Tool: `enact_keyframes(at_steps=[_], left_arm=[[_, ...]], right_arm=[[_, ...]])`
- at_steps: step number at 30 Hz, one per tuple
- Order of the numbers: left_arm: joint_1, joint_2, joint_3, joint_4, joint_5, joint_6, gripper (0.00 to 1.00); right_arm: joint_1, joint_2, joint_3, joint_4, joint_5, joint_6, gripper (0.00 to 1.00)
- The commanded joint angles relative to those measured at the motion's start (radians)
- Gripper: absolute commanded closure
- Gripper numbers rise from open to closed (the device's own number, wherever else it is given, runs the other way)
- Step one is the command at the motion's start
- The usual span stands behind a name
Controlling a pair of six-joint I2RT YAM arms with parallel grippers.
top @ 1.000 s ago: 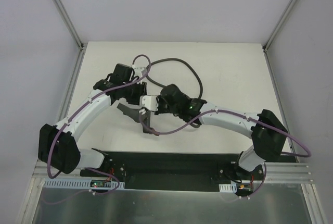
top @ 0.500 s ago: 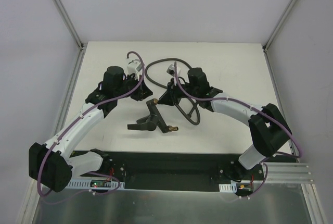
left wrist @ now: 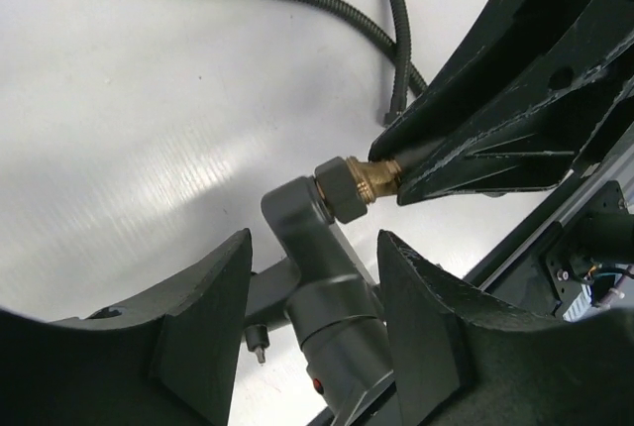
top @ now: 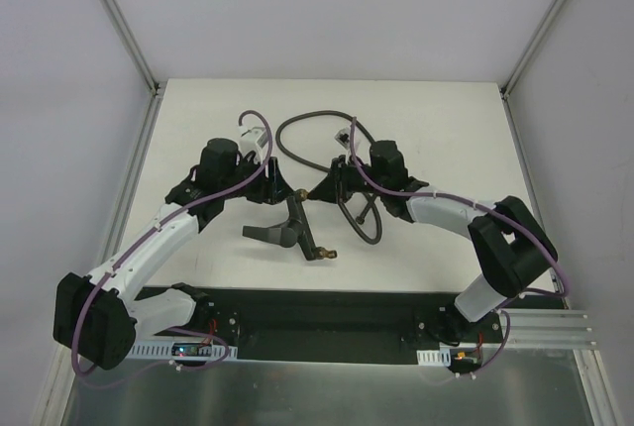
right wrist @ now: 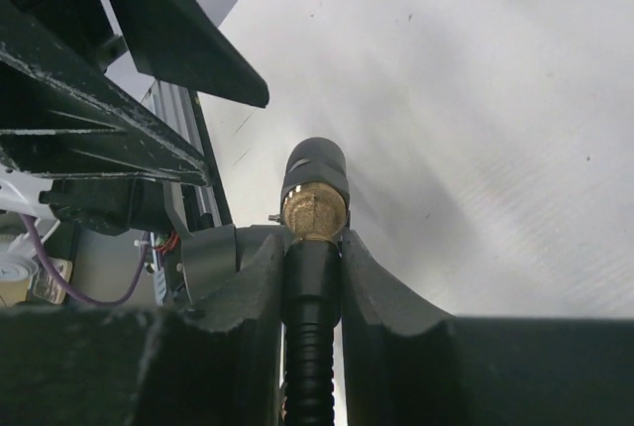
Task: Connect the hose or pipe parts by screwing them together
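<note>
The dark-grey T-shaped fitting [top: 292, 226] [left wrist: 315, 277] hangs between the two grippers above the table, with one brass tip [top: 328, 254] pointing to the right. My left gripper [top: 277, 189] [left wrist: 312, 240] is open, its fingers straddling the fitting's body with gaps showing. My right gripper [top: 323, 188] [right wrist: 313, 248] is shut on the black end sleeve of the corrugated hose [top: 322, 115] [right wrist: 311, 367]. The hose's brass connector [right wrist: 315, 210] [left wrist: 372, 177] presses against the fitting's upper port [right wrist: 316, 161]. The rest of the hose loops behind and to the right of the grippers.
White walls with metal corner posts [top: 119, 25] enclose the white table [top: 436, 109]. A black base plate [top: 327, 312] with both arm mounts lies along the near edge. Purple cables [top: 248, 117] arch over each arm.
The left jaws, shut half a second ago, now stand open around the fitting. Both grippers have turned, and the fitting has tilted a little.
</note>
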Motion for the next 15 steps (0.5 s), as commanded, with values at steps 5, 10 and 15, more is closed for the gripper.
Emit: enact_keyframes(at_steps=[5, 10, 15], left_arm=[[-0.004, -0.001, -0.045, 0.031, 0.029, -0.077, 0.47], [-0.007, 0.06, -0.047, 0.062, 0.075, -0.09, 0.45], [-0.012, 0.137, -0.042, 0.079, 0.089, -0.068, 0.45]], right_arm=[[0.0, -0.083, -0.048, 0.285, 0.114, 0.207, 0.99], [0.0, -0.091, -0.065, 0.292, 0.157, 0.228, 0.99], [0.0, -0.094, -0.079, 0.311, 0.179, 0.244, 0.99]])
